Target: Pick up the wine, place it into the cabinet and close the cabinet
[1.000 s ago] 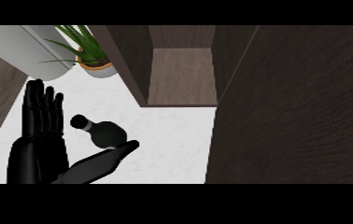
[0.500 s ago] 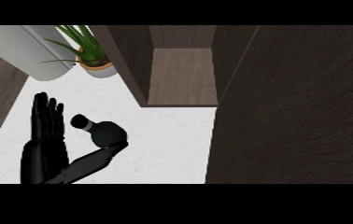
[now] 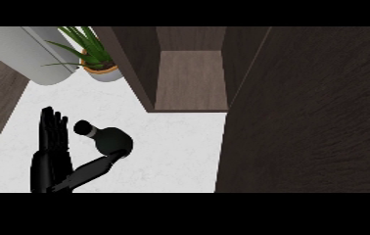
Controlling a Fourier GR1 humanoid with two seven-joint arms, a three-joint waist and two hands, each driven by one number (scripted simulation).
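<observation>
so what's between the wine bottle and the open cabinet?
Head view: only bare white counter separates the wine bottle from the cabinet opening. Nothing stands in that stretch.

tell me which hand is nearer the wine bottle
Left hand: its fingers stand just left of the wine bottle, thumb touching its base. No right hand shows.

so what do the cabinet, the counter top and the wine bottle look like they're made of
Cabinet: dark brown wood or wood-look board, matt, with visible grain streaks on its open door.
Counter top: white stone, maybe marble, with faint grey veining.
Wine bottle: probably dark glass; near-black with a soft sheen, though the look leaves plastic open.
</observation>
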